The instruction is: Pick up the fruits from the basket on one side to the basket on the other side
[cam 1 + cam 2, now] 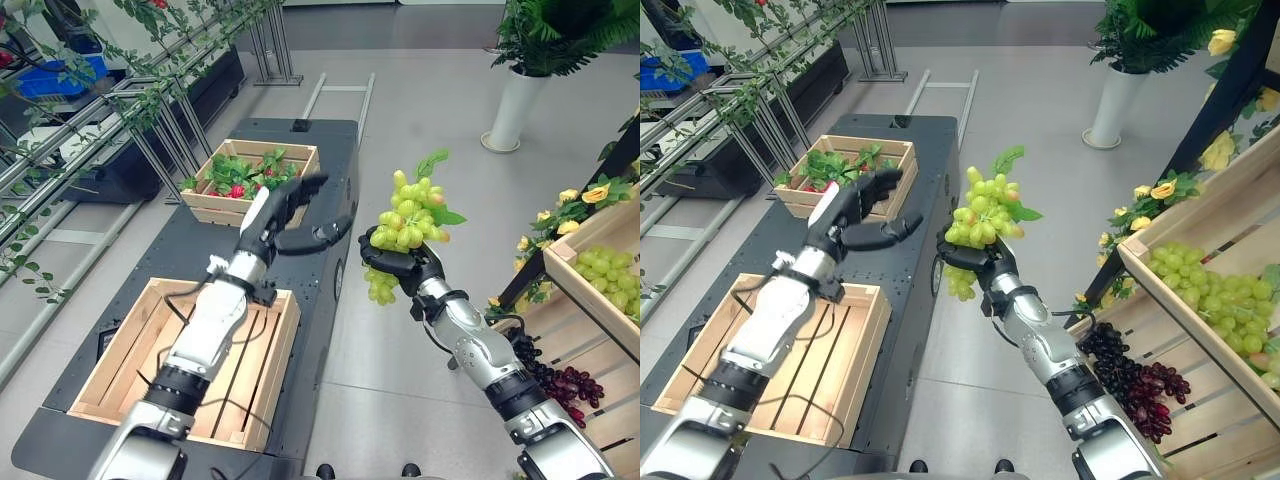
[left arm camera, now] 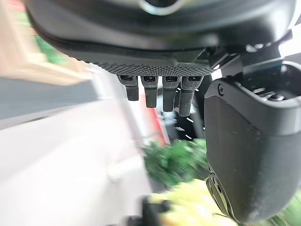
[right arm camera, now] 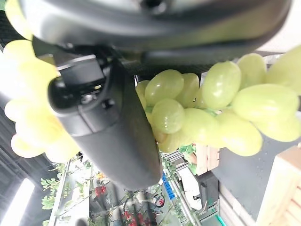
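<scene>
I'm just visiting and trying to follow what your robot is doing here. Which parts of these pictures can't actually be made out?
- Left wrist view: everything past the left hand is blurred; the green and yellow shapes there cannot be identified.
- Right wrist view: the right hand holds the green grapes, but the thumb's bulk hides part of the bunch.
- Eye views: the right-side crate of green grapes is cut off by the edge.
- Far crate: its red items among the leaves are too small to name.

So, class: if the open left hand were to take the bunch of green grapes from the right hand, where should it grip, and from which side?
Judging by pose, grip the upper half of the bunch of green grapes from the robot's left. The right hand clasps its middle from below, and the open left hand is level with the exposed top.
</scene>
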Robot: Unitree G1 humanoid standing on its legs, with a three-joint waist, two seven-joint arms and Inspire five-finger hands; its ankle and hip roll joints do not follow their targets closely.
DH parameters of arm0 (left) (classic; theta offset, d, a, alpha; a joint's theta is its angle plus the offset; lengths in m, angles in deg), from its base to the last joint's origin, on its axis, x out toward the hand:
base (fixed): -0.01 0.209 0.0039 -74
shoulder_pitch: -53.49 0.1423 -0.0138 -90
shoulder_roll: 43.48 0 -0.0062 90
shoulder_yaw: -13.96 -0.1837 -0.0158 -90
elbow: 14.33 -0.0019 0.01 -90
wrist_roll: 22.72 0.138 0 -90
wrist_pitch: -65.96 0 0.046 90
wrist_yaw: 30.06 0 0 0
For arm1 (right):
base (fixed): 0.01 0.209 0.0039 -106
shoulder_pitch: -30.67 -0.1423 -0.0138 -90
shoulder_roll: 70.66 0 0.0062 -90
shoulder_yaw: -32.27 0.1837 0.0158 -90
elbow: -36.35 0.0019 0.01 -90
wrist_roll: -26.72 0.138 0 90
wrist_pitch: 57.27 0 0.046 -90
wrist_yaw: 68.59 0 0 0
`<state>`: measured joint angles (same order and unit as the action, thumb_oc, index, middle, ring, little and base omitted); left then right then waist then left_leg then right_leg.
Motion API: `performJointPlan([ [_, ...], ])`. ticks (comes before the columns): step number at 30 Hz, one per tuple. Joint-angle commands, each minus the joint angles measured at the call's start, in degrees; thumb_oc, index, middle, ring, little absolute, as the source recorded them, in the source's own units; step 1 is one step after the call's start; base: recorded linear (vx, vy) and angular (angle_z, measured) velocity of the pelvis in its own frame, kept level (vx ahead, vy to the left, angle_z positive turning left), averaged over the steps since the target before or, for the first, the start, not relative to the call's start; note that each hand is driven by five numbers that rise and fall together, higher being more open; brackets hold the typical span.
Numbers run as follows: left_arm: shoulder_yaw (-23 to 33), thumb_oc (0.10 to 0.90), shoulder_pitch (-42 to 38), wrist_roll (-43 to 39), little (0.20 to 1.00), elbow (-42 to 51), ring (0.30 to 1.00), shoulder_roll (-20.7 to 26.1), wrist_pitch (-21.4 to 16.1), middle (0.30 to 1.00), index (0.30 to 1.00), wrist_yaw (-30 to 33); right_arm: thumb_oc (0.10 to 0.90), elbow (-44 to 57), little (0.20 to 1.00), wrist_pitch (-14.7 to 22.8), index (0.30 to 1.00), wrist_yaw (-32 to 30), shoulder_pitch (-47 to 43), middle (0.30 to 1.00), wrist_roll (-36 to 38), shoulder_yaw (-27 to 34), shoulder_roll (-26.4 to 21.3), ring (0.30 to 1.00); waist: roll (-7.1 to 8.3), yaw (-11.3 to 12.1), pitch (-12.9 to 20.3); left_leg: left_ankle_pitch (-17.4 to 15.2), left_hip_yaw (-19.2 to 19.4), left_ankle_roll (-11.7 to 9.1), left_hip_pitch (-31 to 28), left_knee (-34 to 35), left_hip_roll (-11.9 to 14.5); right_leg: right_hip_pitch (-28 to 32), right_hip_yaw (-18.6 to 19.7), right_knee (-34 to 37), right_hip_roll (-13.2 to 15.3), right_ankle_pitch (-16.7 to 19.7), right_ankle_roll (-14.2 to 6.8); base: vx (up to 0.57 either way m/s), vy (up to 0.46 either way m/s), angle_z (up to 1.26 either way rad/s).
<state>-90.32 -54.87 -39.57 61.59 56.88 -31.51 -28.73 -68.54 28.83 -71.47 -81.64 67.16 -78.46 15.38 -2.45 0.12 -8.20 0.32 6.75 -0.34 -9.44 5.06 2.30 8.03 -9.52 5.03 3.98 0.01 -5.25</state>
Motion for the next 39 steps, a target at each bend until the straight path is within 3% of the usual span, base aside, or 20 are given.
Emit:
performJointPlan([
  [1, 1.2, 0.8, -3.4, -3.0, 0.9, -6.0, 0.9, -1.0, -4.2, 0.9, 0.9, 4.3, 0.4, 7.9, 0.3, 3.3, 0.3, 6.4, -1.7, 0.3, -3.8, 5.0, -0.5, 0.3, 3.21, -1.8, 5.6, -2.2, 0.3, 0.8, 1.2, -0.1, -1.0, -1.3, 1.9, 0.0, 0.7, 1.7, 1.7, 0.01, 0.001, -0.04],
  [5, 0.9, 0.8, 0.4, -9.1, 0.9, -9.6, 0.9, -5.4, -2.8, 0.9, 0.9, 1.8, 0.4, 9.8, 0.3, 2.7, 0.3, 8.2, 0.3, 0.3, -4.8, 7.4, -3.0, 0.3, 3.76, -2.6, 5.0, -2.4, 1.4, 0.8, 0.8, -0.1, -0.8, -1.5, 2.8, 0.0, 0.5, 2.0, 1.6, 0.01, 0.002, -0.13],
  [10, 0.8, 0.8, 4.2, -11.1, 0.9, -12.7, 0.9, -8.2, -4.6, 0.9, 0.9, 1.2, 0.4, 11.8, 0.3, 2.3, 0.3, 9.0, 1.7, 0.3, -5.9, 10.6, -5.0, 0.3, 4.34, -3.3, 4.4, -2.9, 2.6, 0.8, 0.3, -0.1, -0.5, -1.6, 4.0, 0.0, 0.3, 2.2, 1.5, 0.0, 0.001, -0.1],
  [15, 1.7, 0.8, 6.3, -9.3, 0.9, -12.4, 0.9, -8.4, -7.0, 0.9, 0.9, 1.6, 0.4, 14.2, 0.3, 2.8, 0.3, 11.0, 4.5, 0.3, -7.1, 13.8, -7.8, 0.3, 4.93, -4.0, 4.0, -2.9, 3.7, 0.8, 0.2, -0.1, -0.2, -1.9, 5.2, 0.0, 0.1, 2.8, 1.4, 0.0, 0.006, -0.18],
  [22, 1.2, 0.8, 7.3, -8.2, 0.9, -10.2, 0.9, -7.2, -7.1, 0.9, 0.9, 0.7, 0.4, 17.9, 0.3, 2.9, 0.3, 13.9, 7.2, 0.3, -9.6, 17.3, -12.3, 0.3, 5.34, -5.1, 3.4, -3.1, 4.5, 0.8, 0.2, -0.1, 0.0, -2.5, 6.4, 0.0, -0.2, 3.3, 1.1, -0.01, 0.009, -0.03],
  [39, 0.2, 0.8, 7.4, -10.1, 0.9, -12.2, 0.9, -8.2, -7.4, 0.9, 0.9, -2.6, 0.4, 28.3, 0.3, 2.3, 0.3, 20.4, 11.6, 0.3, -6.8, 27.2, -21.7, 0.3, 5.87, -10.9, 2.9, -3.9, 9.9, 0.7, -0.7, -0.1, 0.2, -4.3, 12.3, 0.0, -1.2, 5.0, 0.2, -0.01, 0.037, -0.14],
])
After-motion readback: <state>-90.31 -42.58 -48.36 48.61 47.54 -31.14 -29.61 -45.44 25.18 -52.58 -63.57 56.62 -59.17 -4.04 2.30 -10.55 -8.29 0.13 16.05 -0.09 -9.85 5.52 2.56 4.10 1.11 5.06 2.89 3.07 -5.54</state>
